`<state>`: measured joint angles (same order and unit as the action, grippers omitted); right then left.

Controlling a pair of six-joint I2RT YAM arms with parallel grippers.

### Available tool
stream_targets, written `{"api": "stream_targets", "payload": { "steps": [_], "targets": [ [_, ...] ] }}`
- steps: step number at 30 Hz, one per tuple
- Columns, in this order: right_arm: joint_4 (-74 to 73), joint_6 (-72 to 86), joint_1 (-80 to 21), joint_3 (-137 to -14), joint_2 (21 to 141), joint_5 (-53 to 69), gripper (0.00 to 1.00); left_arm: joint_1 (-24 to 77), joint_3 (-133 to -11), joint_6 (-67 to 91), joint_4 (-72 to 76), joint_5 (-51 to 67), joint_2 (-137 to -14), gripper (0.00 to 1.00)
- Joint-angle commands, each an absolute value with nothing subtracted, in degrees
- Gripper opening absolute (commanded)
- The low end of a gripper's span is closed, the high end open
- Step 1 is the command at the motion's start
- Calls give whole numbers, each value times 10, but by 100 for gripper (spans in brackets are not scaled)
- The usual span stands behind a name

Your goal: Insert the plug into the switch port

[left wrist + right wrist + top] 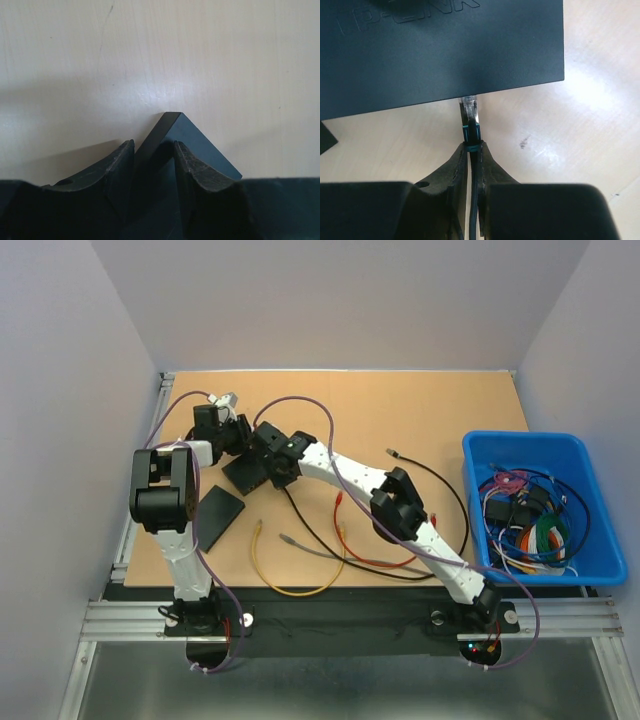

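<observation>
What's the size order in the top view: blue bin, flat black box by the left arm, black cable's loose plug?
1. blue bin
2. flat black box
3. black cable's loose plug
The gaps are plain; all rest at table level.

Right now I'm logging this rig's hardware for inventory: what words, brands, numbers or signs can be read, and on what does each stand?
"P-LINK": embossed on the top of the black switch in the right wrist view. The frame edge cuts off the letter tops and the first letter is unclear; probably TP-LINK.
No text shows on the plug, on the blue bin, or in the left wrist view.
Any print in the top view is too small to read.
</observation>
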<state>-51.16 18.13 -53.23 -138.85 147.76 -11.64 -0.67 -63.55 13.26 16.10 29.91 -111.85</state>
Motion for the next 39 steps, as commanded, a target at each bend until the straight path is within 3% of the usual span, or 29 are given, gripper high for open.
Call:
{"api": "stream_targets", "payload": {
  "steps": [1, 14, 19, 23, 29, 39],
  "targets": [
    [-497, 191, -515, -1432, 1471, -155, 0, 17, -636, 117, 113, 316, -1114, 47],
    [-509, 160, -515, -1442, 1479, -118, 0, 40, -654, 98, 97, 328, -1123, 47],
    [-507, 172, -515, -1362, 1425, -159, 0, 41, -656, 101, 95, 327, -1124, 47],
    [-465, 176, -515, -1201, 1326, -230, 0, 41, -657, 112, 96, 326, -1127, 47],
    [-446, 178, -515, -1046, 1195, -205, 0, 40, -650, 155, 107, 334, -1143, 47],
    [-437, 164, -515, -1032, 1205, -129, 0, 44, -589, 231, 155, 326, -1116, 46]
  ]
}}
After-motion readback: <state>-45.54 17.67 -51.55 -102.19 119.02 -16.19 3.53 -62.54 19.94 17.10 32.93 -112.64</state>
